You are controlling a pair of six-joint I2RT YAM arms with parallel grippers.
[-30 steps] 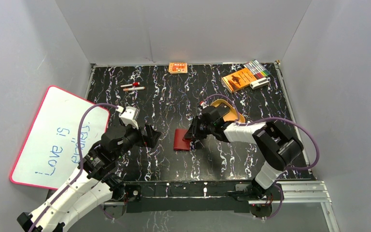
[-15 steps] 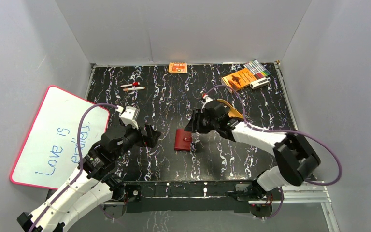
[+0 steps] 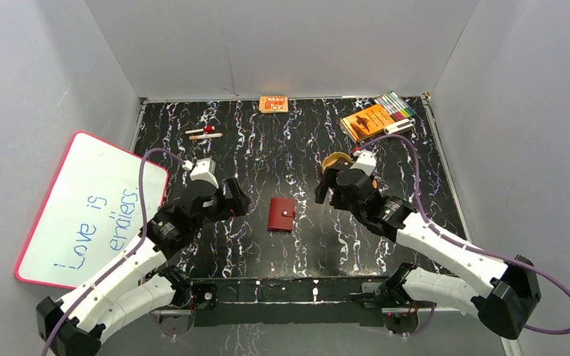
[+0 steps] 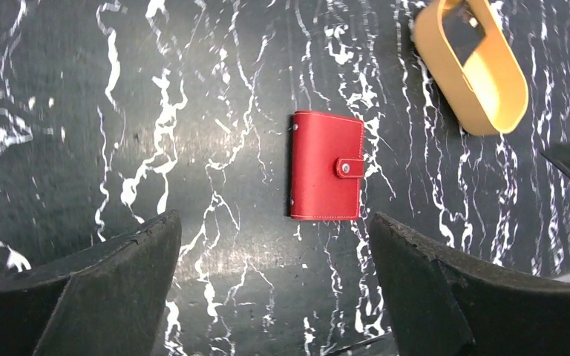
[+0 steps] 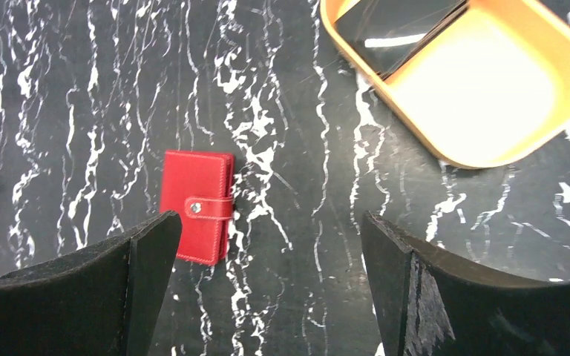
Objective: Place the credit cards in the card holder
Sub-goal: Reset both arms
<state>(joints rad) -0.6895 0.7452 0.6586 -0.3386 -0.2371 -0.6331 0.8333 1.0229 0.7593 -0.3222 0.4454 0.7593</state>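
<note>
card holder [image 3: 281, 214] lies closed and snapped, dark red with pale stitching.

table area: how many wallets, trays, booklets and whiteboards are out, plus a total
Wallets: 1, the closed dark red leather wallet
Trays: 1, the tan oval tray
Booklets: 1, the flat orange booklet
Whiteboards: 1, the pink-framed whiteboard
Total: 4

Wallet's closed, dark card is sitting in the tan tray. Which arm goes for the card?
Right, most likely. The right gripper is open and hovers just beside the tan tray, with the dark card leaning inside. The left gripper, also open, sits beyond the card holder, farther away.
</note>
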